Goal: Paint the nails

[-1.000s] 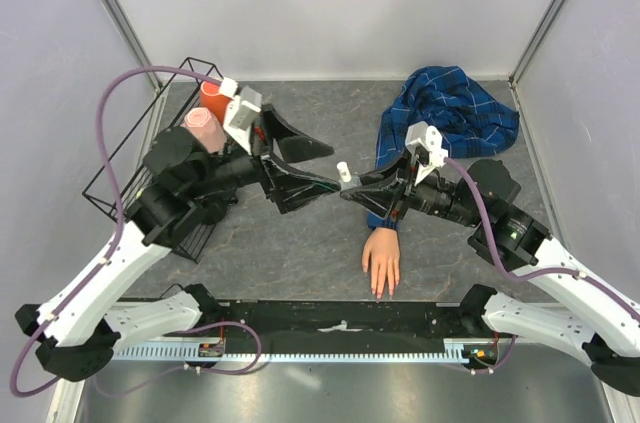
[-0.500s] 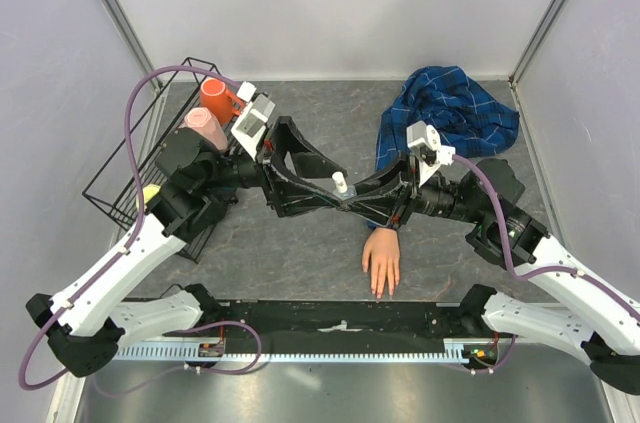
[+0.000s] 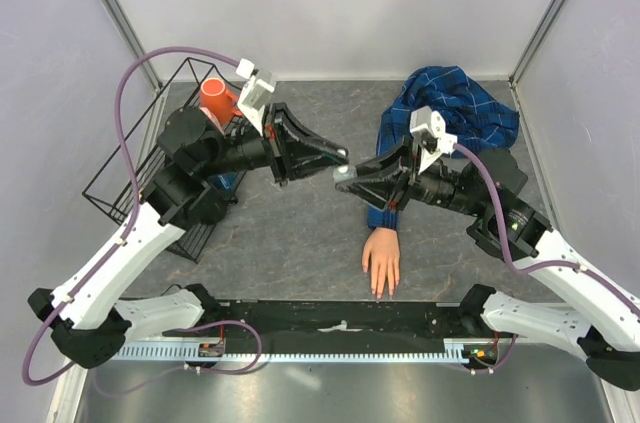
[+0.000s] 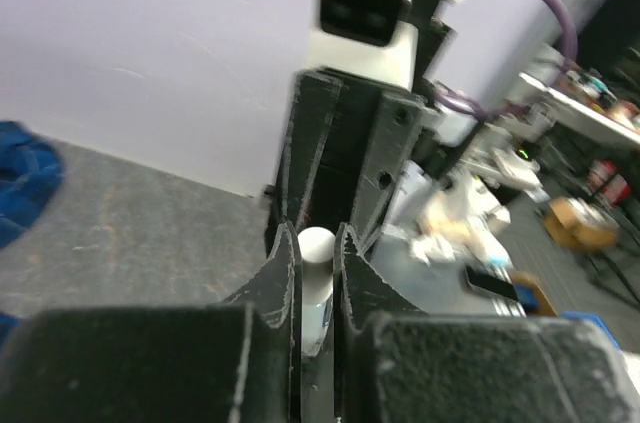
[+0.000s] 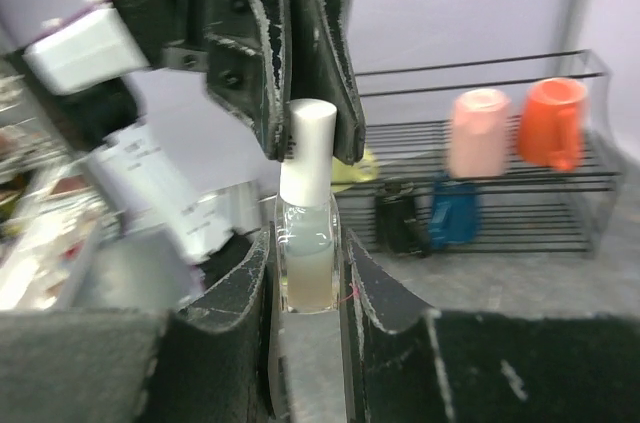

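A small clear bottle with a white cap is held above the table between both arms. My right gripper is shut on the bottle's glass body. My left gripper is shut on the white cap, coming at it from the opposite side. In the top view the two grippers meet tip to tip, left gripper and right gripper. The pale mannequin hand lies flat near the front edge, and its nails point toward the arm bases, well below both grippers.
The hand's blue plaid sleeve lies bunched at the back right. A black wire rack at the left holds an orange mug; the right wrist view also shows a pink cup in it. Grey walls close in the table.
The left gripper was wide open beside the bottle; now its jaws have shut on the white cap. The left wrist stayed at about the same height. The right gripper kept its hold on the bottle.
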`<control>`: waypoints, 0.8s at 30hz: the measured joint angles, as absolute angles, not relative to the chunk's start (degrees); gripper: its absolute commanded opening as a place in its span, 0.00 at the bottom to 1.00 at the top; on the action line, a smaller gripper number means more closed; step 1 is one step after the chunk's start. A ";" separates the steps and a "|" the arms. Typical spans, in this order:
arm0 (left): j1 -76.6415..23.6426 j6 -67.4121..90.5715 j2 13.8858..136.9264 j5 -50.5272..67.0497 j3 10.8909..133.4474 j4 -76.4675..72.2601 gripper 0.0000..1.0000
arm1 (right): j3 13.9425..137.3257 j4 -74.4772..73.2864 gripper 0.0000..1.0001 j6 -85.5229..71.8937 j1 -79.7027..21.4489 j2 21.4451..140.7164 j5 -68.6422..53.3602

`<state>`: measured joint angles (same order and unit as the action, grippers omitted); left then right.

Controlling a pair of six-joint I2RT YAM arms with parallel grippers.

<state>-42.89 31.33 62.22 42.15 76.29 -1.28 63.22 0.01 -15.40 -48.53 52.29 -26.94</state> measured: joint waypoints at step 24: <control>-56.16 30.61 64.38 1.30 76.29 9.32 0.97 | 59.29 -2.68 0.00 -0.14 -58.87 53.30 13.69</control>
